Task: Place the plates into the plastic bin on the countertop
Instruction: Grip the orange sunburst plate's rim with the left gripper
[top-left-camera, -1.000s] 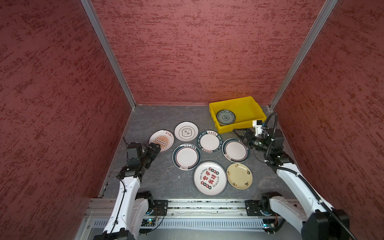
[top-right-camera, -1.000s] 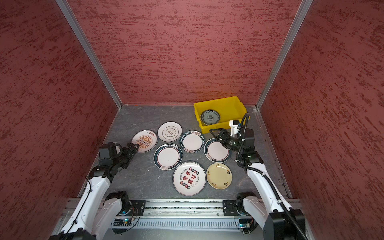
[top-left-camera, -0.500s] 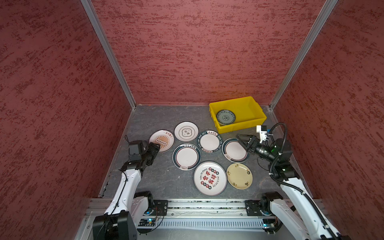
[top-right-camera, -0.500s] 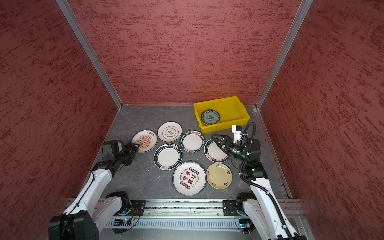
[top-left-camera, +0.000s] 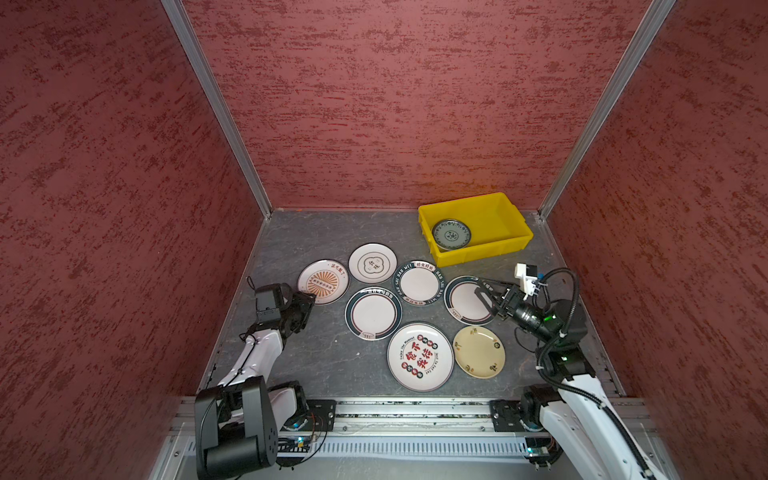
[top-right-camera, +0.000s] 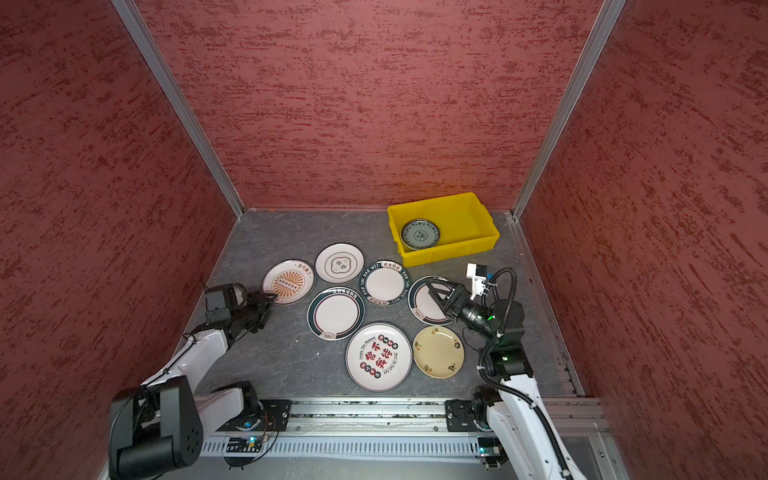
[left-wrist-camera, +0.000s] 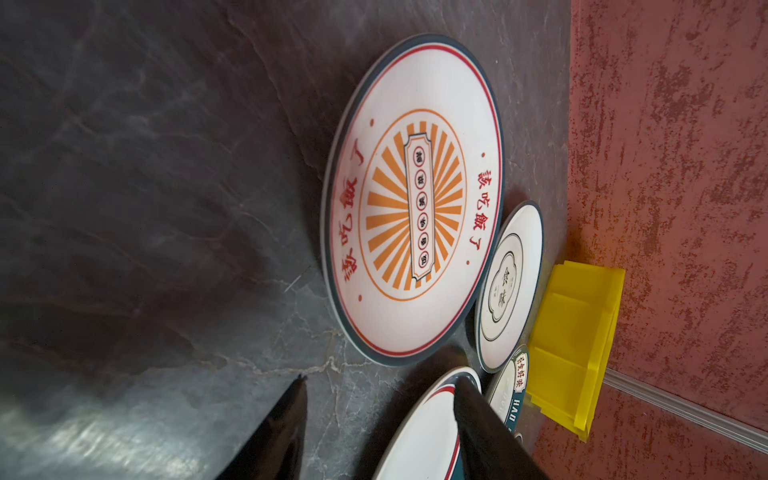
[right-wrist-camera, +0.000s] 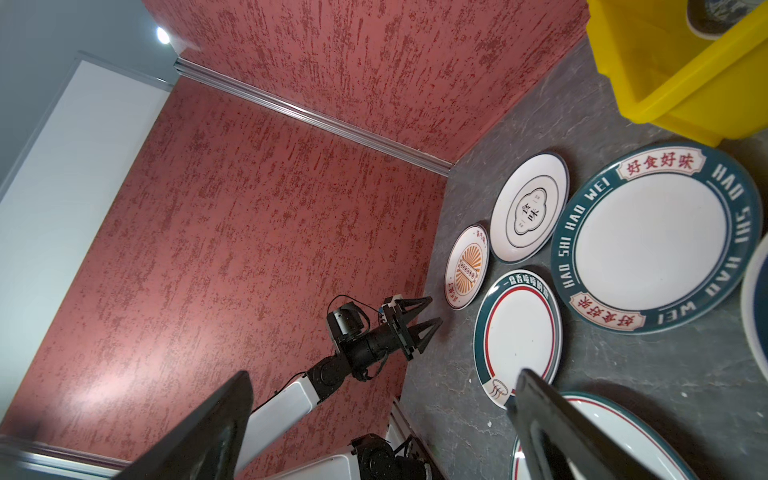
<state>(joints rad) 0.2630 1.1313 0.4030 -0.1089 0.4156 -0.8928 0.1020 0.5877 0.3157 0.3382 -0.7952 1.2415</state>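
- A yellow bin (top-left-camera: 486, 249) sits toward the back right of the dark grey worktop (top-left-camera: 324, 361), right of centre in both top views. It holds one dark patterned plate (top-left-camera: 451, 235).
- Seven more plates (top-left-camera: 419, 357) lie flat in a cluster mid-frame, outside the bin.
- The left tool (top-left-camera: 309, 296), partly spread and empty, sits low just beside an orange sunburst plate (top-left-camera: 323, 282).
- The right tool (top-left-camera: 482, 293), spread wide and empty, hangs over a green-rimmed plate (top-left-camera: 459, 307).
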